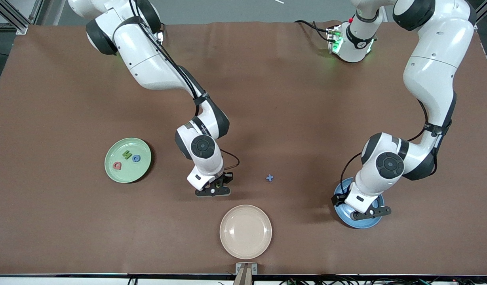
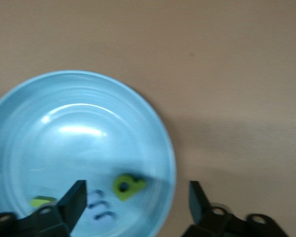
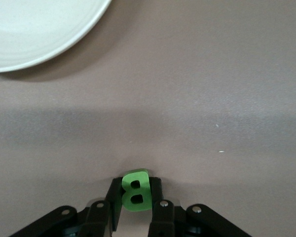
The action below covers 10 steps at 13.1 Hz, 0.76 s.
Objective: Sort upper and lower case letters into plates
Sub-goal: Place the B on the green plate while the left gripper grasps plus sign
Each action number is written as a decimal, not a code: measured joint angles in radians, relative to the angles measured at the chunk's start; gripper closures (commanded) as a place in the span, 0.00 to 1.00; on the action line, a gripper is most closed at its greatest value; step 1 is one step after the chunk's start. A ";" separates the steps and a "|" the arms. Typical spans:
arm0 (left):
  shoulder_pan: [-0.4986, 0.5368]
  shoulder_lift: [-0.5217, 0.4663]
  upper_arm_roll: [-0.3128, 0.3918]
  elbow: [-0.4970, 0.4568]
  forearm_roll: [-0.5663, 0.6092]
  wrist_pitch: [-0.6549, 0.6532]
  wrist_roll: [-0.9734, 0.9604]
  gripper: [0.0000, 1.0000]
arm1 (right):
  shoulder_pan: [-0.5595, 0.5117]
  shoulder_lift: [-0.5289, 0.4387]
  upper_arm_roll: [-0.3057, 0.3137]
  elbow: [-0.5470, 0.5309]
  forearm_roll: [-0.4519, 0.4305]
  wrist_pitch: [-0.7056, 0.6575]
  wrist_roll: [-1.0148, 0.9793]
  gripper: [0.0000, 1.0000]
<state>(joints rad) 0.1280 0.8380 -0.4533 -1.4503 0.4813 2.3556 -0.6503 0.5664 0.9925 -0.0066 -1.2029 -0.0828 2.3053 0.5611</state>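
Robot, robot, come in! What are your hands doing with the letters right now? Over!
Right gripper shut on green B, between green plate and beige plate. Left gripper open over blue plate, letters inside. Nothing in the way.

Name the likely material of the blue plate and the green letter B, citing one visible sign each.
Blue plate: probably glazed ceramic or hard plastic; glossy, with bright highlights and concentric rings. Green letter B, held in the right gripper: likely foam or soft plastic; thick, matte, without glare.

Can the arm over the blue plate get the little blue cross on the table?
Probably yes. The left gripper hangs open and empty over the blue plate, and the blue cross lies alone on bare table with nothing between them. The right gripper is busy holding a green B.
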 measured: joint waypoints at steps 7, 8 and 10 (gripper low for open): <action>-0.191 0.006 -0.058 -0.006 -0.011 -0.012 -0.426 0.07 | -0.215 -0.198 -0.014 -0.107 0.052 -0.234 -0.307 1.00; -0.229 0.010 -0.047 -0.006 -0.012 -0.013 -0.486 0.09 | -0.264 -0.252 -0.014 -0.171 0.064 -0.232 -0.389 1.00; -0.285 0.025 -0.019 -0.002 -0.013 -0.012 -0.614 0.14 | -0.373 -0.352 -0.013 -0.328 0.091 -0.185 -0.577 1.00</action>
<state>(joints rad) -0.1567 0.8632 -0.4728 -1.4522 0.4678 2.3436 -1.2639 0.1937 0.6405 -0.0200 -1.5310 0.0083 2.1199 -0.0162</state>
